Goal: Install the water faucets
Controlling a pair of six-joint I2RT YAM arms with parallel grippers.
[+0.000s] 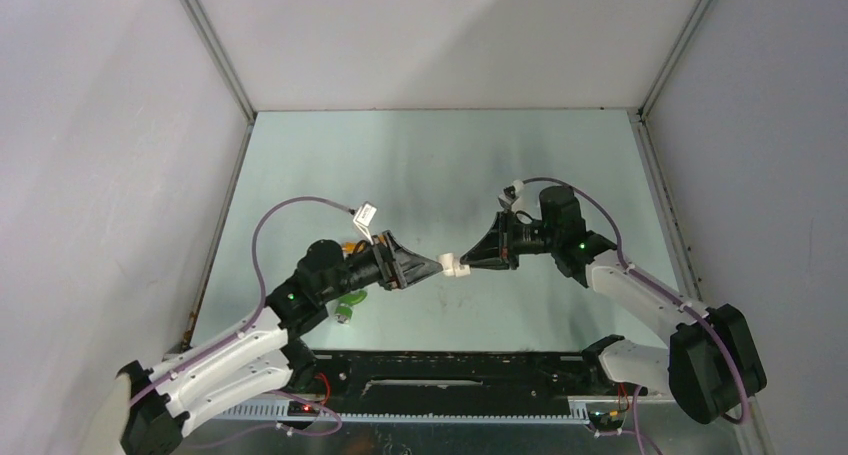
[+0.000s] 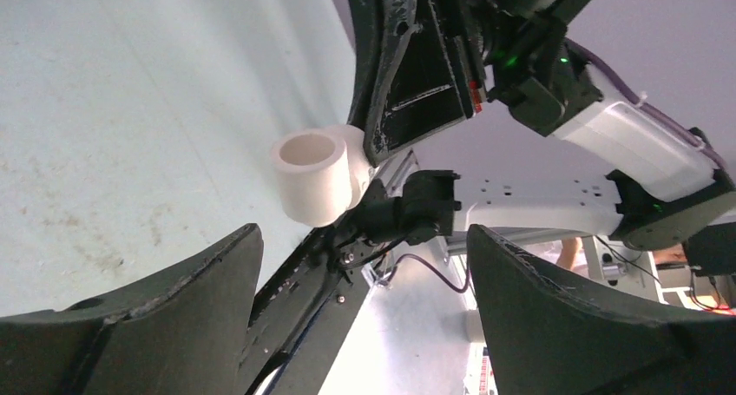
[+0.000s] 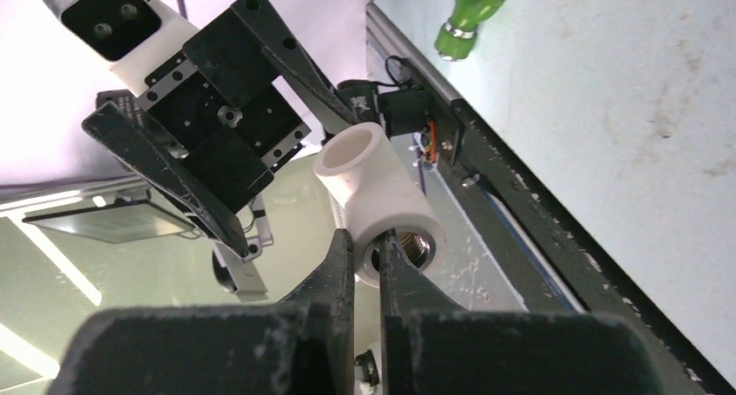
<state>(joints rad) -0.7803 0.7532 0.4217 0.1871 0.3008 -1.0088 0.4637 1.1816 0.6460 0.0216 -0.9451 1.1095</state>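
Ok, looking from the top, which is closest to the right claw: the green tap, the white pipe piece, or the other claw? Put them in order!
1. White pipe piece: pinched in the right claw itself.
2. Left claw: just to the left, open, facing it.
3. Green tap: farthest, lower down on the left side.

No text I can read in any view. White tag (image 1: 365, 213) on my left arm's cable (image 1: 300, 199): print too small to make out.
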